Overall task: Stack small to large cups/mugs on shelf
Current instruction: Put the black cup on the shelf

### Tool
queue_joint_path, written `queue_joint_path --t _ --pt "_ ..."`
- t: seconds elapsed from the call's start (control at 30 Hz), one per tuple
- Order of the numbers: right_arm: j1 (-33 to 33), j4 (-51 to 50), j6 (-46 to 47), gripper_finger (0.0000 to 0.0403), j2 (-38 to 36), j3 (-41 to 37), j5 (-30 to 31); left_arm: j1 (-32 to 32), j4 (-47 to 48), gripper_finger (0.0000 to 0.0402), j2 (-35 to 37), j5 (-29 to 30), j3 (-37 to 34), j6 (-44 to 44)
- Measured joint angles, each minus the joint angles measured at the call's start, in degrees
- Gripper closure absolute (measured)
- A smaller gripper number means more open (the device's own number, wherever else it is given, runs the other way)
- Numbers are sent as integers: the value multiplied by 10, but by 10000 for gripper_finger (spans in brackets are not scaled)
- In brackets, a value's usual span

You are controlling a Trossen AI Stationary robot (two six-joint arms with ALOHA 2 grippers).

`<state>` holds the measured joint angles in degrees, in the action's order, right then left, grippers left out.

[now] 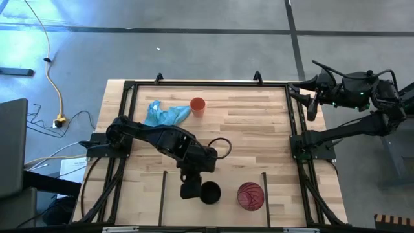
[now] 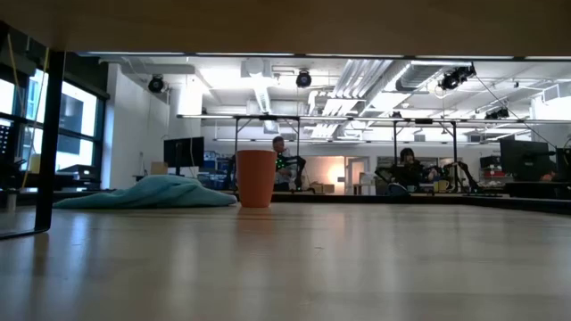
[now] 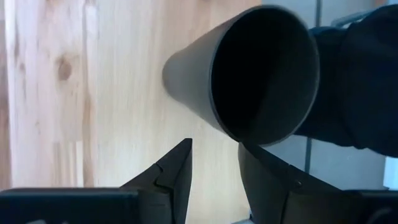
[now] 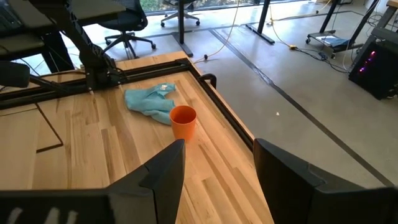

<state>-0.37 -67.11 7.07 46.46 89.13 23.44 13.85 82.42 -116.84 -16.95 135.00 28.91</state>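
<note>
No writing legible, seemingly, on black cup (image 3: 261, 68), orange cup (image 4: 183, 121).

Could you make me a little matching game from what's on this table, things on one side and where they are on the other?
Things:
1. orange cup
2. black cup
3. red-pink round thing
4. right gripper

Places:
A. off the table's right edge, open
B. beside the light-blue cloth
C. at the left gripper
D. between the two thin black bars, near the right one

Pairs: 1-B, 2-C, 3-D, 4-A
</note>
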Motion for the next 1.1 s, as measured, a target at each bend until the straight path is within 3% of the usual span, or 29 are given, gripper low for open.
queue_joint_path --t 0.23,0.47,0.87,1.1 --pt "0 0 5 219 0 0 -1 0 51 284 17 8 -1 3" --pt "0 5 10 219 0 0 -2 0 -1 284 33 29 0 0" --pt "0 5 9 219 0 0 -4 -5 -6 284 35 47 0 -15" --pt "0 5 6 219 0 0 -3 -16 -94 284 34 28 0 -28"
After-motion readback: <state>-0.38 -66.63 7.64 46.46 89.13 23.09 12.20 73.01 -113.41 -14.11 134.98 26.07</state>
